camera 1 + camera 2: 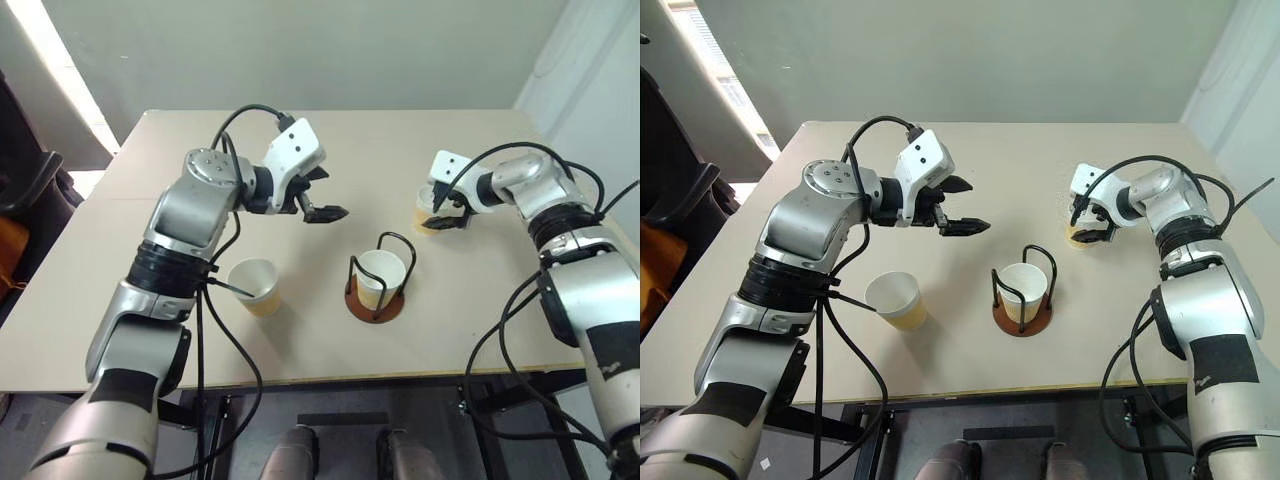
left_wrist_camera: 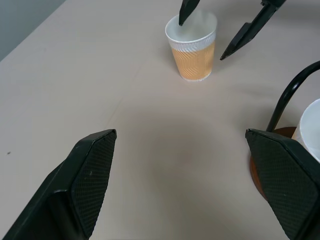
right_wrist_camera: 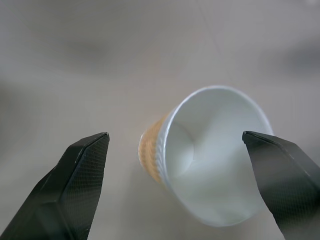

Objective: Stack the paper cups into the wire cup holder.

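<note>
The wire cup holder, a reddish-brown disc with black wire hoops, stands at the table's middle front with one paper cup upright inside it. A second paper cup stands to its left, near my left forearm. A third paper cup stands at the right, between the spread fingers of my right gripper, which is open and angled down over its rim. My left gripper hangs open and empty above the table, behind and left of the holder, pointing toward the right cup.
The beige table has bare room at the back and left. Black cables loop off both arms above the tabletop. A dark chair stands off the table's left edge.
</note>
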Tool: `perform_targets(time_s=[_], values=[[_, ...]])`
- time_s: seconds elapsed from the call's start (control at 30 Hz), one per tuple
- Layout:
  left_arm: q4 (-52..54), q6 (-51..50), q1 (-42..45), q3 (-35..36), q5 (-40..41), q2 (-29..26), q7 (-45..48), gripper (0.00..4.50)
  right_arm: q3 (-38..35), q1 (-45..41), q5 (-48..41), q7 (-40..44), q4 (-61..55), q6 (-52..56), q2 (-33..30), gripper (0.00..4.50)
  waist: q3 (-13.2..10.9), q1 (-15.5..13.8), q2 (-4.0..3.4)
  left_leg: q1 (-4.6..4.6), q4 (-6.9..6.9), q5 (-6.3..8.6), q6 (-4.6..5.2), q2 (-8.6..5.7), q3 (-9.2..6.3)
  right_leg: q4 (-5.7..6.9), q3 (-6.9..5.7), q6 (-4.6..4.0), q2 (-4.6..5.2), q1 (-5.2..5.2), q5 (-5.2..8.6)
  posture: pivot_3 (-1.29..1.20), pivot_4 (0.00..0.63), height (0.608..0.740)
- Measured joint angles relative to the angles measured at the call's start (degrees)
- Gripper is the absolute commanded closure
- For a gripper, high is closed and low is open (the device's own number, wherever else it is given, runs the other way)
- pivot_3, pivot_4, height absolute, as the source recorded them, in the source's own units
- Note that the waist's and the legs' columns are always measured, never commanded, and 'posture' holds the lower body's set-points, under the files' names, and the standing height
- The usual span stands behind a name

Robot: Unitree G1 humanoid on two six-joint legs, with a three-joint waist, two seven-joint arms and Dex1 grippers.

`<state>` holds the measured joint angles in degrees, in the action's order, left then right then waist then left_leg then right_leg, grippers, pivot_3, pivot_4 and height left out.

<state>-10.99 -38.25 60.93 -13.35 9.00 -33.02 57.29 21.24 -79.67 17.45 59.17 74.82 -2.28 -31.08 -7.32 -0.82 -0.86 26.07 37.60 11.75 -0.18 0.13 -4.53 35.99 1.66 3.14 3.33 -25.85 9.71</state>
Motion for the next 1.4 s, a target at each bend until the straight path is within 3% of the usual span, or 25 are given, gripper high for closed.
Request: perform_targets(time_s=[0.03,0.33,0.4,0.53,0.67,0.77,0.93,1.07,1.4], values=[[0.21,-0.27,0.00,0.00,0.01,0.00,0.06,0.05,0.00,0.28,0.30,-0.09,0.27,0.48,0.37,0.65,0.00,0.00,0.00,0.00,0.00,0.00,0.00,0.00,0.00,0.00,0.00,0.00,0.00,0.00,0.00,0.00,0.150,0.740],[1.00,-0.79,0.02,0.00,-0.14,-0.02,0.02,0.05,-0.59,0.76,0.88,0.35,0.58,0.69,0.85,3.96,0.00,-0.02,0.00,0.01,0.01,0.01,-0.01,0.00,0.00,0.00,0.00,-0.01,0.00,0.00,0.01,0.00,0.150,0.740],[1.00,-0.78,0.05,0.00,-0.16,-0.04,0.09,0.05,-1.20,0.61,0.68,2.70,0.19,-0.04,-0.07,4.44,-0.01,-0.06,-0.01,0.03,0.01,0.01,-0.02,-0.01,0.01,-0.01,0.00,-0.01,0.00,-0.01,0.01,0.00,0.150,0.740],[1.17,-0.53,0.06,0.18,0.85,-0.58,1.76,0.05,-4.44,-1.34,-3.76,16.95,-7.39,-2.45,-3.98,4.44,-0.03,0.00,-0.04,0.10,-0.01,0.04,-0.06,0.00,0.06,-0.03,0.00,-0.10,-0.02,-0.06,0.06,0.00,0.150,0.740],[5.37,0.76,-0.03,2.13,4.82,-2.84,6.99,0.05,-6.50,-0.03,-11.05,29.60,-28.17,0.64,-7.69,4.44,-0.03,0.13,-0.02,0.05,-0.01,0.02,-0.34,0.10,0.06,-0.02,-0.02,-0.31,-0.18,-0.02,0.20,0.00,0.150,0.740],[9.25,2.38,-1.83,3.98,8.22,-6.40,12.30,0.05,-6.47,4.61,-21.00,32.59,-46.49,10.36,-10.79,4.44,-0.03,0.21,-0.03,-0.02,0.02,-0.19,-0.75,0.16,0.07,-0.03,-0.02,-0.35,-0.24,0.07,0.38,0.00,0.150,0.740],[12.80,2.93,-6.23,4.56,12.23,-9.95,18.70,0.05,-5.29,9.95,-32.87,33.06,-67.15,22.88,-14.83,4.44,-0.03,0.13,-0.02,-0.02,0.15,-0.20,-0.72,0.18,0.04,0.06,-0.02,-0.74,-0.23,0.12,0.69,0.00,0.150,0.740],[13.38,3.54,-6.42,4.54,12.79,-10.76,20.03,0.05,-3.07,13.02,-34.23,33.07,-73.44,25.32,-15.50,4.44,-0.03,0.19,-0.01,-0.11,0.41,0.12,0.00,0.16,0.00,0.22,-0.04,-0.76,-0.19,0.25,0.66,0.00,0.150,0.740],[13.74,5.36,-7.29,4.10,12.12,-13.79,22.73,0.05,0.51,15.82,-30.95,33.07,-75.53,23.15,-17.49,4.44,-0.02,0.39,0.00,-0.27,0.42,-0.12,0.12,0.17,0.00,0.63,-0.04,-0.83,-0.18,0.22,0.61,0.00,0.150,0.740]])
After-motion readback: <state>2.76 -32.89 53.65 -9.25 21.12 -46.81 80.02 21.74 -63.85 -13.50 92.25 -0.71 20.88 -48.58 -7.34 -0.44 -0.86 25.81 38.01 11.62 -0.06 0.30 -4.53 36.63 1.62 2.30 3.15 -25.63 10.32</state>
